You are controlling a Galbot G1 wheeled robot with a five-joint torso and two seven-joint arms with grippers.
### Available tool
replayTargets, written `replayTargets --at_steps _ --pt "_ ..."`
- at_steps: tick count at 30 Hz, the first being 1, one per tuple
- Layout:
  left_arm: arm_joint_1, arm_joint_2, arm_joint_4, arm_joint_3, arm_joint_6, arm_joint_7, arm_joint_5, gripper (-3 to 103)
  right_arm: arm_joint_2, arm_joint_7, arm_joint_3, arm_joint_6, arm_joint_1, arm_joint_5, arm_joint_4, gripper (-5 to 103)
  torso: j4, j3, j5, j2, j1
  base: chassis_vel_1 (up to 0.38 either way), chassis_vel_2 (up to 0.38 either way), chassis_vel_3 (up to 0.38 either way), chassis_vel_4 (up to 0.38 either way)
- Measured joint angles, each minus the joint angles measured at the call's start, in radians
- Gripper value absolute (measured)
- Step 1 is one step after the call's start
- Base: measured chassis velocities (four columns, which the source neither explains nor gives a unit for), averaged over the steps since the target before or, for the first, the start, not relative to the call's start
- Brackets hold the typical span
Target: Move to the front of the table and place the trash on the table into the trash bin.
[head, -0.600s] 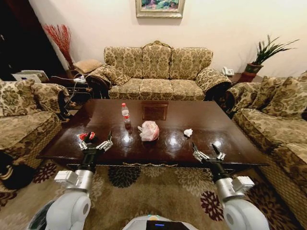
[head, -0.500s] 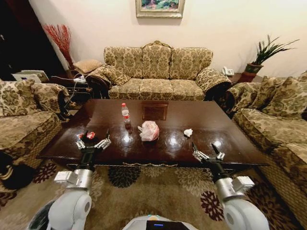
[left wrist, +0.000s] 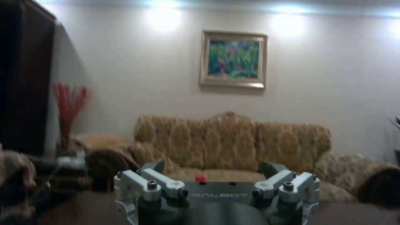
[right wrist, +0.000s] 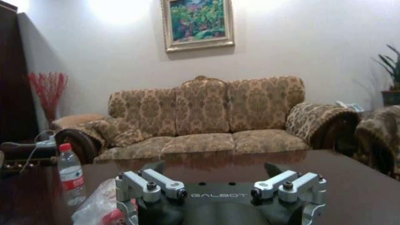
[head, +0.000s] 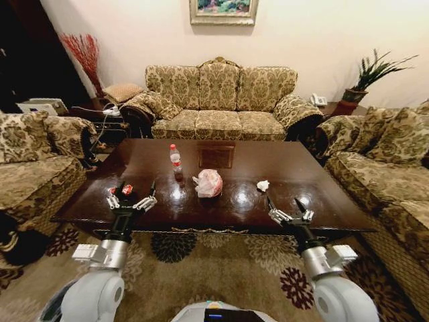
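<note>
Your left claw (head: 131,195) sits over the near-left part of the bench (head: 295,171), fingers spread wide, nothing held; it hangs right by the small red-and-black wrapper (head: 125,190), which peeks between the fingers, but whether they touch you can't tell from the head view. In the left wrist view the same claw (left wrist: 213,172) shows both fingers well apart w/ a gap between, empty, and a red dot of something past them, too small to name. Your right claw (head: 287,207) hovers over the near-right edge of the bench, also wide open, gripping nothing; the right wrist view has it (right wrist: 214,172) w/ fingers apart, bottle (right wrist: 70,174) and a bit of the plastic bag bundle (right wrist: 100,207) off to one side beyond it. Trash count on the bench: 4 items, 1 of each. 1 clear bottle (head: 175,159) w/ red cap, upright, toward the middle-left, just beside the square inlay (head: 217,156). 1 pinkish-white bag bundle (head: 208,182) near the centre, nearer you than the bottle. 1 white paper ball (head: 263,185) to the right of the bundle, apart from it, ahead of the right claw. 1 wrapper at the left claw. Sofas: 3 around the bench, one behind (head: 222,100), one each side.
</note>
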Motion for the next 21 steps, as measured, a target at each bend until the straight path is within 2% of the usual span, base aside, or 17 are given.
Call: replayTargets --at_steps 1,3,6,21 --pt "0.016 -0.011 -0.013 0.007 0.023 0.008 0.000 100 0.002 0.002 -0.003 0.016 0.001 0.004 -0.008 100 0.0000 0.000 0.0001 0.000 0.000 0.000 0.000 0.000 0.000" --pt "0.032 -0.020 -0.020 0.012 0.033 0.009 -0.001 100 0.001 0.002 -0.007 0.025 0.005 0.005 -0.015 100 0.0001 0.000 0.0001 0.000 0.000 0.000 0.000 0.000 0.000" --pt "0.050 -0.038 -0.026 0.010 0.052 -0.017 -0.004 100 -0.011 -0.002 -0.015 0.013 0.029 0.005 -0.018 100 0.0002 0.000 0.0001 0.000 0.000 0.000 0.000 0.000 0.000" --pt "0.038 -0.035 -0.019 0.009 0.085 -0.055 -0.064 100 -0.013 -0.023 -0.014 0.018 0.037 -0.031 -0.035 100 0.0001 0.000 0.0000 0.000 0.000 0.000 0.000 0.000 0.000"
